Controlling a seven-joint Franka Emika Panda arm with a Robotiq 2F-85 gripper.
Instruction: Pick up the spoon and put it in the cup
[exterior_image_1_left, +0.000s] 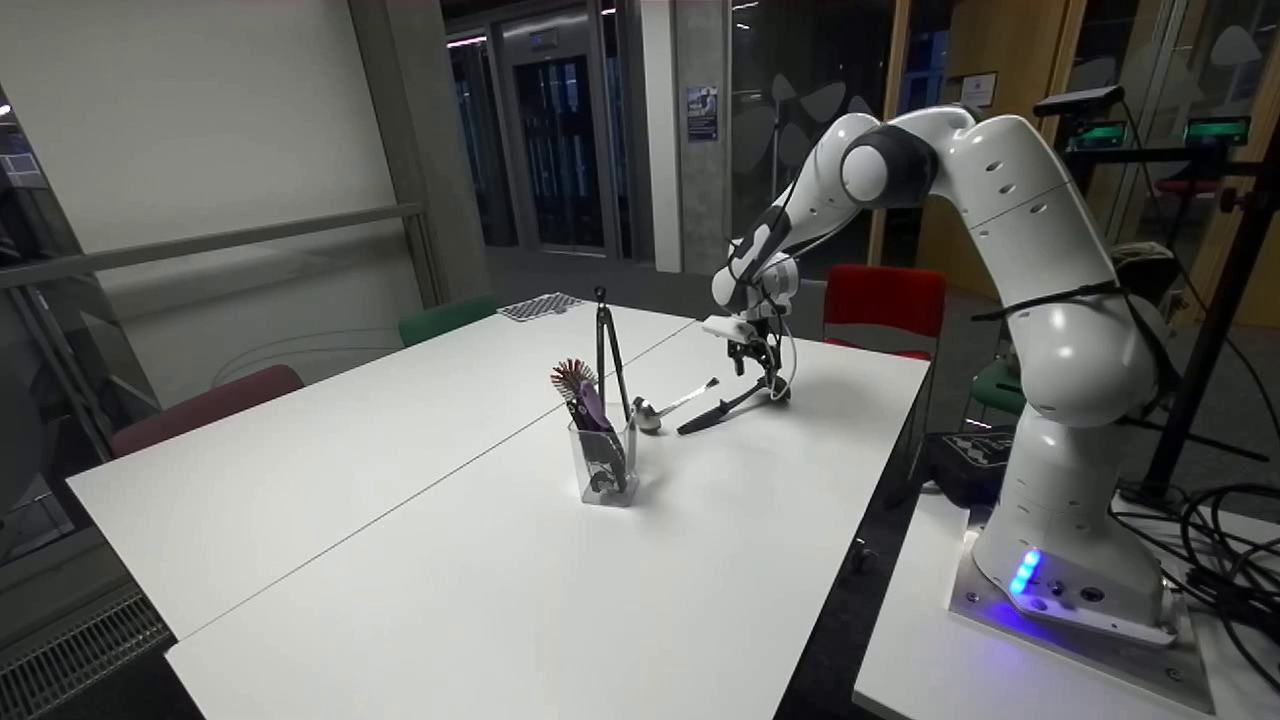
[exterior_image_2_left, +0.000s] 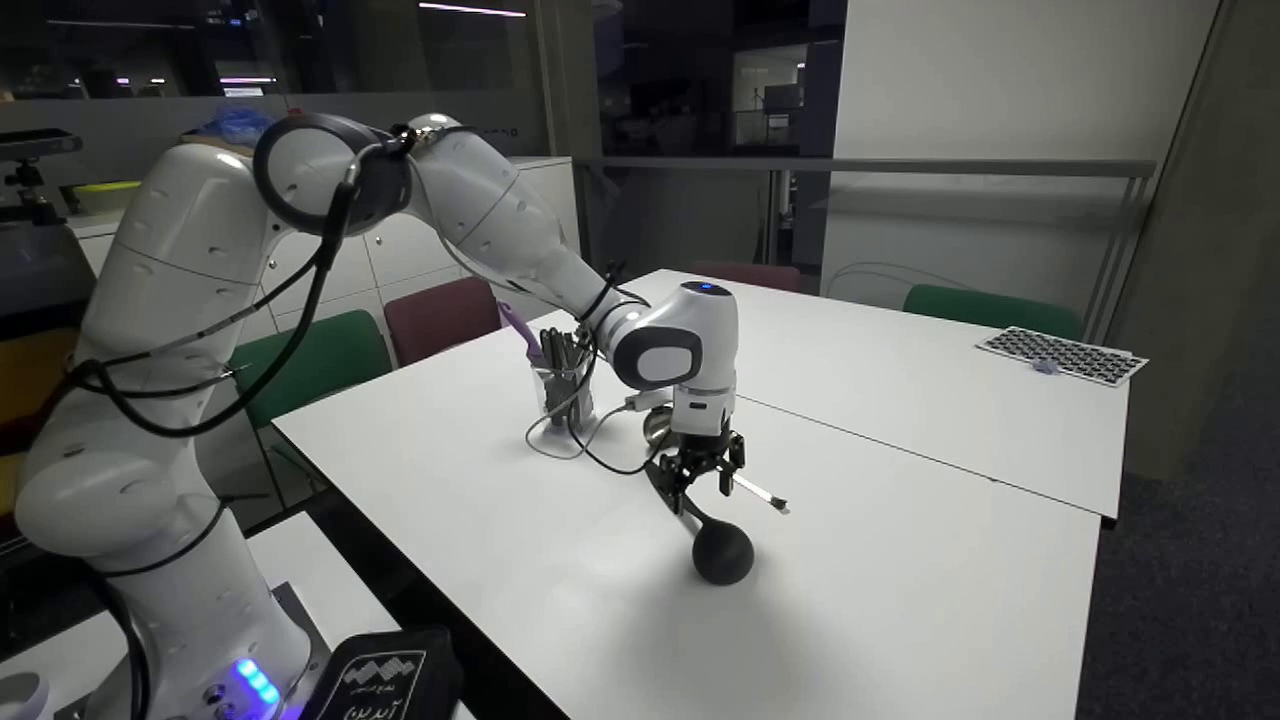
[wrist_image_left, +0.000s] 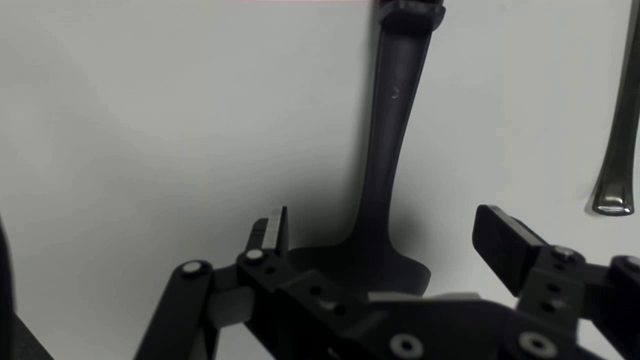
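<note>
The spoon is metallic, with a pale thin handle and rounded bowl, lying on the white table. In the wrist view only its handle end shows, at the right edge. A see-through cup stands upright beyond the spoon's bowl, holding several utensils. My gripper points down over a black utensil with a wide rounded end. Its jaws stand wide apart in the wrist view, with that utensil's neck appearing between them. Nothing is held. No fingertip touches the table.
Tall black tongs, a red-bristled brush and a purple-handled utensil stick up from the cup. A checkered board lies at a table corner. Cables loop beside the wrist. A red chair stands by the table edge.
</note>
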